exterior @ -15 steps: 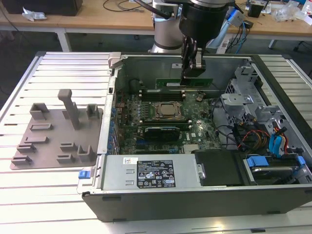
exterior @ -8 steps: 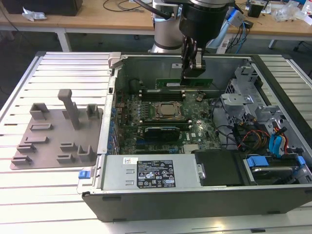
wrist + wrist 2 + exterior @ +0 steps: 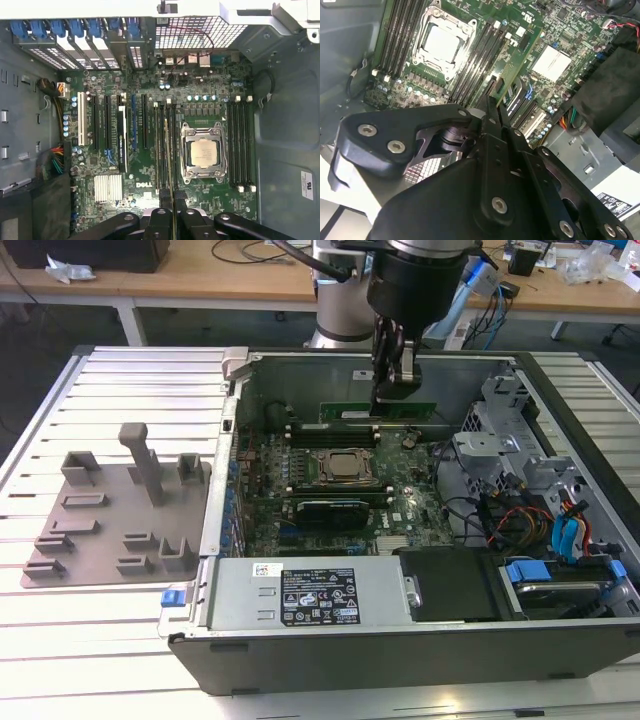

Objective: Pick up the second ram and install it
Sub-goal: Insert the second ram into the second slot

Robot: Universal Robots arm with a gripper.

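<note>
Above the motherboard (image 3: 400,515) of the open computer case (image 3: 400,660), the gripper (image 3: 393,395) hangs with its fingers pressed together on the second ram (image 3: 345,412), pinching the thin green stick near its middle. In the exterior view the stick lies level and lengthwise on the far side of the CPU socket (image 3: 343,468). In the first wrist view the second ram (image 3: 172,160) shows edge-on as a thin line. It reaches out from the gripper (image 3: 173,197) along the bank of black memory slots (image 3: 164,145) between the CPU socket (image 3: 204,152) and the long expansion slots (image 3: 107,125). Whether it touches a slot I cannot tell. In the second wrist view the second ram (image 3: 520,60) slants out from the gripper (image 3: 492,107), with the memory slots (image 3: 480,55) beside it.

Close around this spot stand the socket's metal frame, a finned heatsink (image 3: 108,187) and a row of small capacitors (image 3: 202,98). A second bank of slots (image 3: 241,145) lies beyond the socket, near the case wall (image 3: 285,125). At the exterior view's right, a drive cage (image 3: 500,450) and blue and red cables (image 3: 565,535) crowd the board's edge. The power supply (image 3: 310,595) closes off the near side. Outside the case, at the exterior view's left, sits the grey tray (image 3: 110,475) with its upright pegs.
</note>
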